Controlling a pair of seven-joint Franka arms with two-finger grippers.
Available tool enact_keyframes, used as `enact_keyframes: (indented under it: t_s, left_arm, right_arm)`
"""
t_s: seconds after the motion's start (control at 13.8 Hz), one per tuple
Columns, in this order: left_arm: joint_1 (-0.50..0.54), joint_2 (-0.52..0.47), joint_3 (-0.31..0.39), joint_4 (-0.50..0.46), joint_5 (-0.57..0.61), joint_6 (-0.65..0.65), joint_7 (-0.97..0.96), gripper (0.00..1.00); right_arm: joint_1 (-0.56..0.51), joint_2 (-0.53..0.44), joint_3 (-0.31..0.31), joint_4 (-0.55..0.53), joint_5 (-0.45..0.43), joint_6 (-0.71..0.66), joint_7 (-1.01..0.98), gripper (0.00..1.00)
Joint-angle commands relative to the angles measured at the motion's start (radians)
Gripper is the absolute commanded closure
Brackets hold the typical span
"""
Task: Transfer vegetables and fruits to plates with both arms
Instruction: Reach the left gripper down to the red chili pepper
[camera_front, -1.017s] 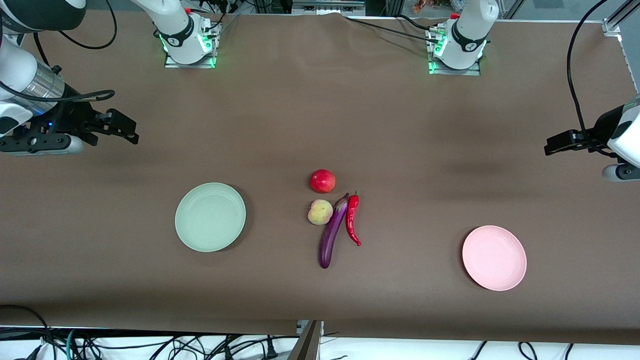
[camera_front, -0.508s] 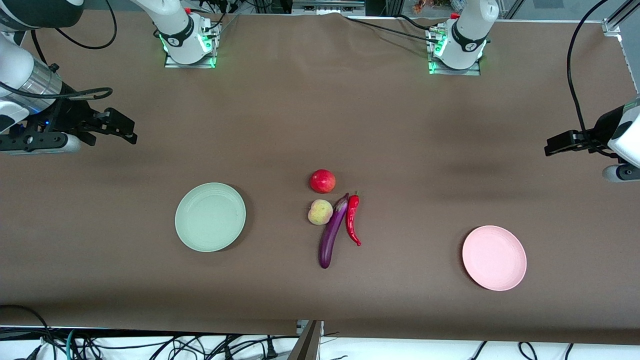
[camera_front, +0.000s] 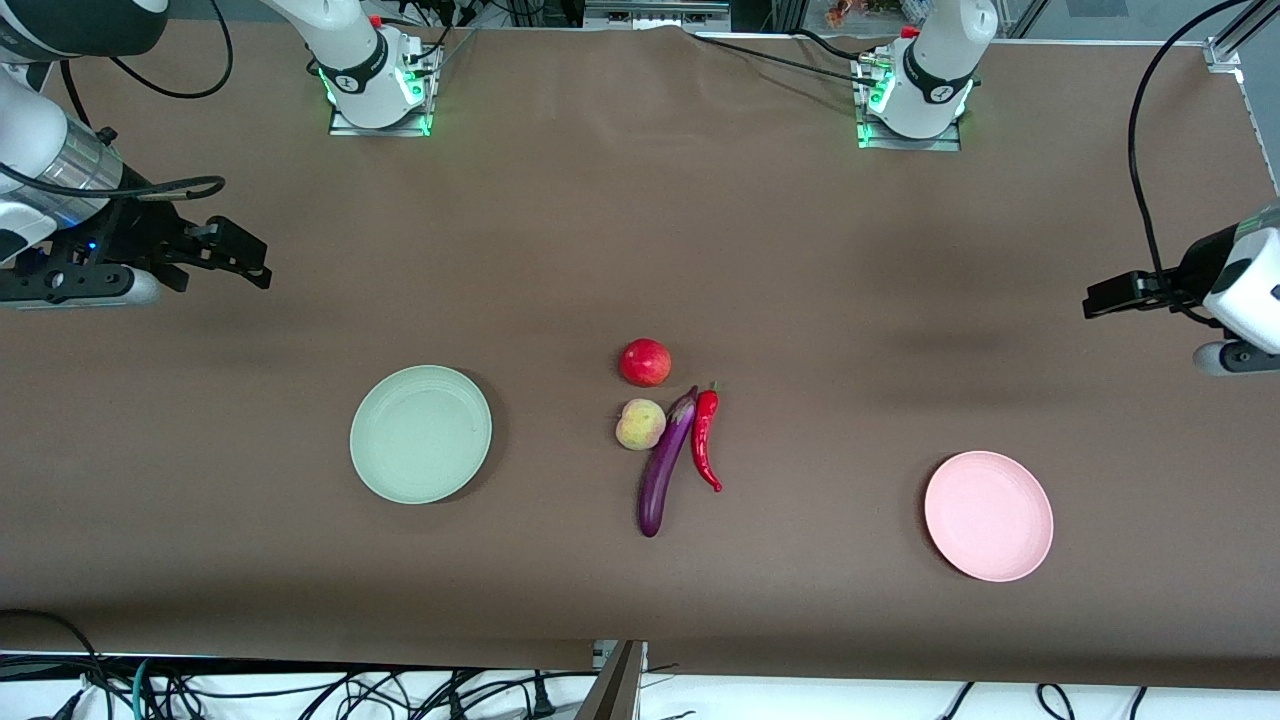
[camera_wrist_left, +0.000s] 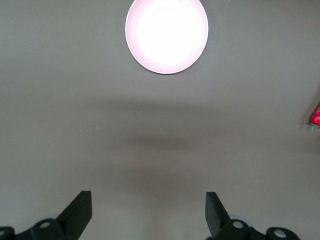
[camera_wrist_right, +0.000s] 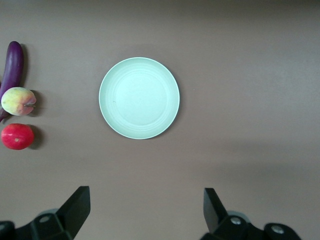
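The apple (camera_front: 645, 362), peach (camera_front: 640, 424), eggplant (camera_front: 664, 464) and chili (camera_front: 706, 437) lie between the green plate (camera_front: 421, 433) and pink plate (camera_front: 988, 515). Both the left gripper (camera_wrist_left: 148, 212) and right gripper (camera_wrist_right: 146, 209) hang over bare surface (camera_front: 640, 230), fingers wide.

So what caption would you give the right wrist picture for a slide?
Open right gripper high over bare table beside the empty mint green plate, with peach, apple and eggplant grouped together.

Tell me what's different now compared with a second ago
Very little. The right claw crept slightly outward at its end of the table. The left claw eased a touch lower. Both are open and empty. The apple, peach, eggplant, chili, green plate and pink plate stayed put.
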Motion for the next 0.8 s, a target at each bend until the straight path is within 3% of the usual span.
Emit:
enact_keyframes:
  t_s: [0.0,0.22,0.36,0.51,0.73]
  left_arm:
    - [-0.008,0.056,0.003,0.041,-0.014,0.007,0.023,0.0]
    - [-0.051,0.108,-0.002,0.041,-0.028,0.088,0.004,0.0]
    - [-0.067,0.177,-0.002,0.04,-0.109,0.168,0.0,0.0]
    - [-0.079,0.254,-0.003,0.041,-0.19,0.284,-0.026,0.0]
    - [-0.163,0.36,-0.003,0.041,-0.203,0.473,-0.15,0.0]
  right_arm:
    - [0.003,0.0,0.003,0.02,-0.043,-0.016,-0.013,0.0]
    - [0.007,0.0,0.003,0.02,-0.054,-0.017,-0.01,0.0]
    - [0.009,-0.003,0.003,0.017,-0.053,-0.024,-0.011,0.0]
    - [0.007,-0.001,0.002,0.02,-0.041,-0.039,-0.008,0.0]
    - [0.015,-0.006,0.017,0.02,-0.028,-0.042,-0.003,0.0]
